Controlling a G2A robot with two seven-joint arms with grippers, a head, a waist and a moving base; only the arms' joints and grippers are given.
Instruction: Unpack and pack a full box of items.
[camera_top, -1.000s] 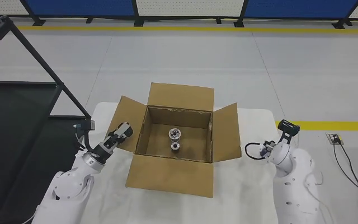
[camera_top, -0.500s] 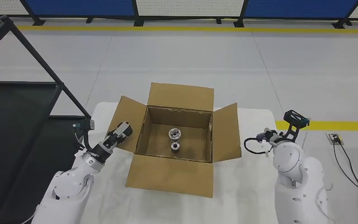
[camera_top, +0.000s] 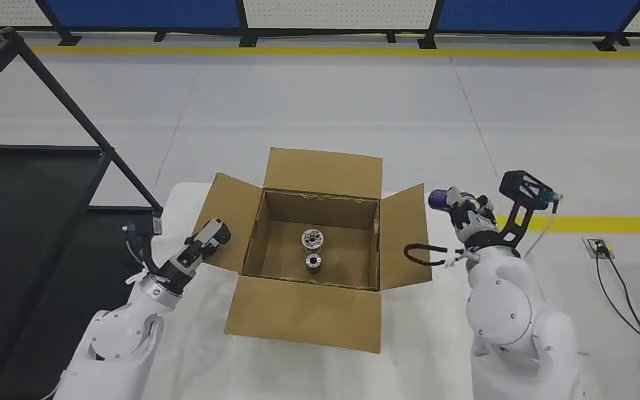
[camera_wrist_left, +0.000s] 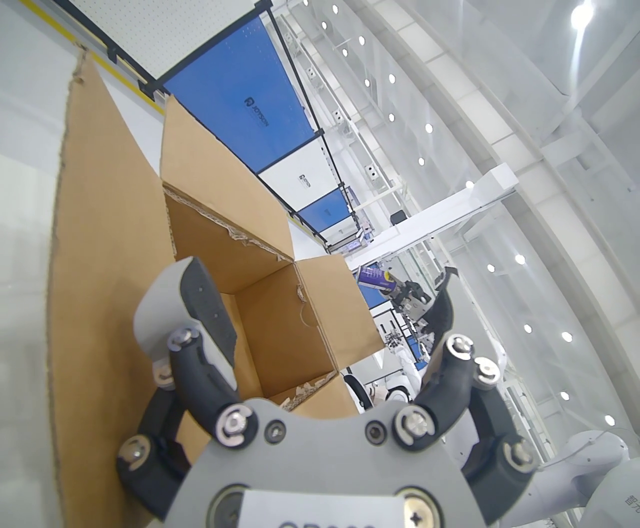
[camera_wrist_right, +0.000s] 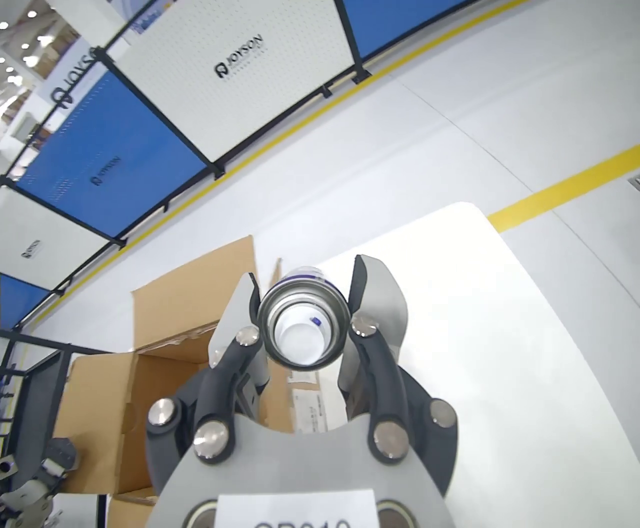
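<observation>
An open cardboard box (camera_top: 305, 310) stands mid-table with all flaps folded out. Two small round metal-topped items (camera_top: 312, 238) (camera_top: 313, 262) stand on its floor. My right gripper (camera_top: 458, 203) hovers above the outer edge of the box's right flap, shut on a purple spray can (camera_top: 440, 198); in the right wrist view the can's top end (camera_wrist_right: 303, 325) sits clamped between the fingers (camera_wrist_right: 372, 290), with the box (camera_wrist_right: 165, 325) beyond. My left gripper (camera_top: 211, 237) rests by the left flap, open and empty (camera_wrist_left: 320, 305), facing into the box (camera_wrist_left: 280, 320). The can (camera_wrist_left: 372, 277) shows past the far flap.
A white cloth covers the table (camera_top: 440, 330), with bare room on both sides of the box. A black metal frame (camera_top: 60, 150) stands off the table's left side. Blue and white panels (camera_top: 140, 12) and a yellow floor line run along the back.
My right arm has risen and swung the can up from beside the table toward the box's right flap. My left gripper drew back slightly from the left flap.
</observation>
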